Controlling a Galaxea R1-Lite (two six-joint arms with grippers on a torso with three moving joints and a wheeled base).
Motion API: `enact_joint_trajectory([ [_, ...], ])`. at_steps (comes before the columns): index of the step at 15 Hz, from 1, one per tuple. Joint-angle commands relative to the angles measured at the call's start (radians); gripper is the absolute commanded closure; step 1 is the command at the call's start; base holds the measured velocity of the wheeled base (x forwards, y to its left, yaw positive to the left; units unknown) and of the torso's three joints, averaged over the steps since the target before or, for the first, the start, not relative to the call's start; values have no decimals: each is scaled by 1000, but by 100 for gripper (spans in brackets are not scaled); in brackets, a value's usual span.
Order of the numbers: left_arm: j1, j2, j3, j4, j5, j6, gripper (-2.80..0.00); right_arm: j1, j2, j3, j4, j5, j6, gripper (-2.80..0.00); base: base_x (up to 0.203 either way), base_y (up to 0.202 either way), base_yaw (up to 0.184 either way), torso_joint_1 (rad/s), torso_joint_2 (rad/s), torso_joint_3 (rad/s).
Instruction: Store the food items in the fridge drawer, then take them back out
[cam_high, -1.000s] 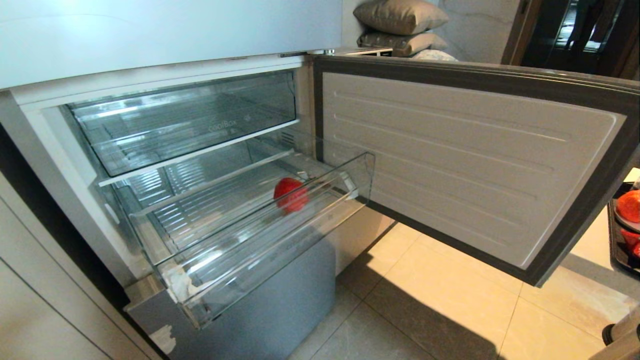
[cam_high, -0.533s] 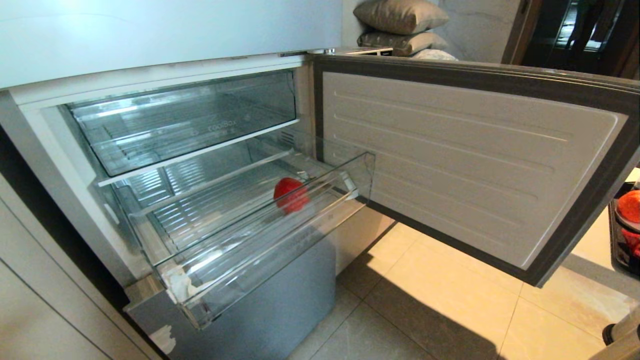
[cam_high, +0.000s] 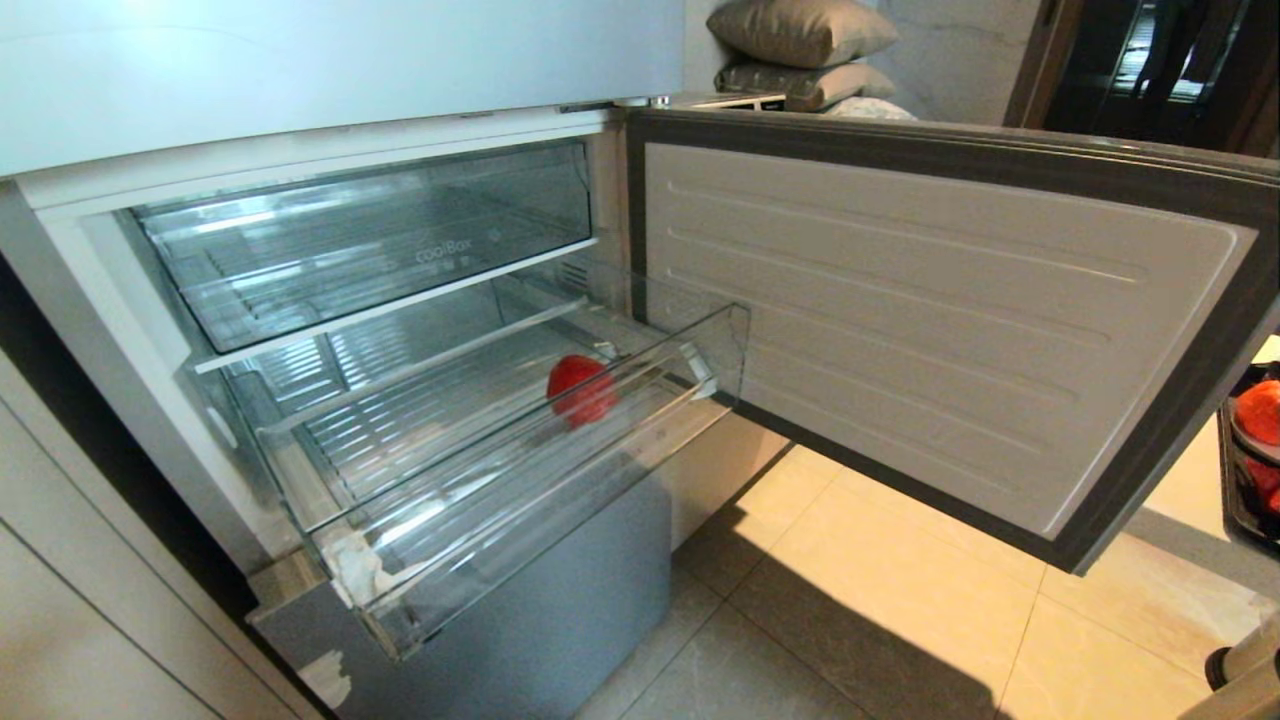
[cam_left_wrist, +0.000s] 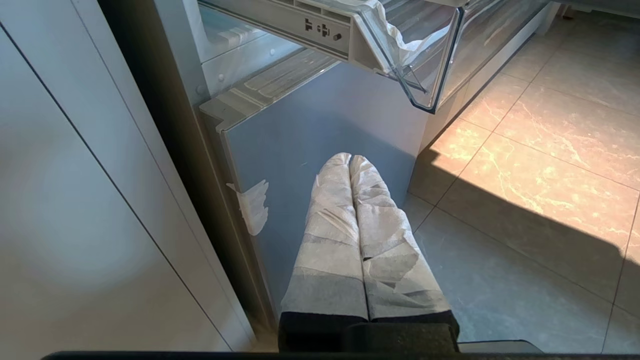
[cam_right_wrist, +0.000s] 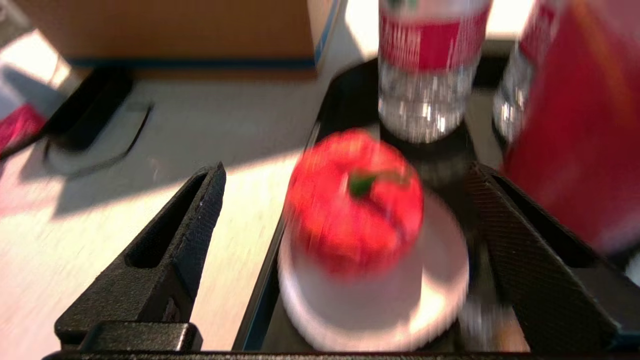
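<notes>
A red fruit (cam_high: 581, 389) lies in the pulled-out clear fridge drawer (cam_high: 520, 480). The right gripper (cam_right_wrist: 345, 260), jaws wide apart, hovers over an orange-red fruit (cam_right_wrist: 355, 200) on a white plate (cam_right_wrist: 440, 300). The left gripper (cam_left_wrist: 350, 162) hangs closed, empty.

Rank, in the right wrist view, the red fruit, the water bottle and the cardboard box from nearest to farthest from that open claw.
From the right gripper:
1. Red fruit, on a white dish just ahead of the fingers.
2. Water bottle, standing behind the fruit.
3. Cardboard box, farthest back, off to one side.

Pillows (cam_high: 800, 55) stacked behind open fridge door (cam_high: 900, 320); water bottle (cam_right_wrist: 427, 65) on black tray (cam_right_wrist: 350, 95).
</notes>
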Motion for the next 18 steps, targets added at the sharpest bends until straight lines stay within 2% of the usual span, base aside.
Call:
enact_joint_trajectory([
  [1, 1, 0, 0, 0, 1, 0, 0, 1, 91, -57, -41, 5, 1, -280, 0, 0, 0, 0, 0, 0],
  [6, 0, 0, 0, 0, 1, 0, 0, 1, 185, -148, -49, 38, 6, -280, 0, 0, 0, 0, 0, 0],
  [15, 0, 0, 0, 0, 0, 0, 0, 2, 201, -159, -48, 63, 14, -280, 0, 0, 0, 0, 0, 0],
  [16, 1, 0, 0, 0, 0, 0, 0, 2, 200, -158, -47, 63, 14, 0, 0, 0, 0, 0, 0, 0],
  [18, 0, 0, 0, 0, 1, 0, 0, 2, 196, -155, -46, 63, 12, 0, 0, 0, 0, 0, 0, 0],
])
